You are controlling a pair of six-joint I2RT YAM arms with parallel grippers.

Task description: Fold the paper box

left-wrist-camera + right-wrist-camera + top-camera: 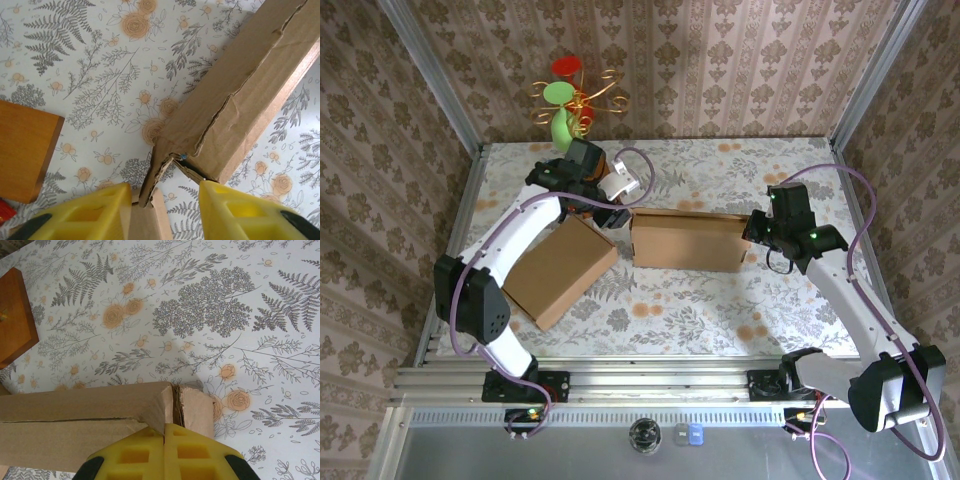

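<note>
Paper box (pixel 688 240) lay mid table (pixel 720 310), long side running L–R. Left hand (pixel 165 200) was spread, w/ box's torn left corner betw. its fingers. Right hand (pixel 164 442) was pressed together at box's right end; flat cardboard piece (pixel 560 272) lay near-left.

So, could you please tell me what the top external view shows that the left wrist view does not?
Top external, alone of the two: the right gripper at the right end of the paper box, and the green-and-red ornament. Left wrist, alone of the two: a ragged tear in the box wall, just ahead of the open left gripper and its yellow fingers. Shared: the box and the floral table.
</note>
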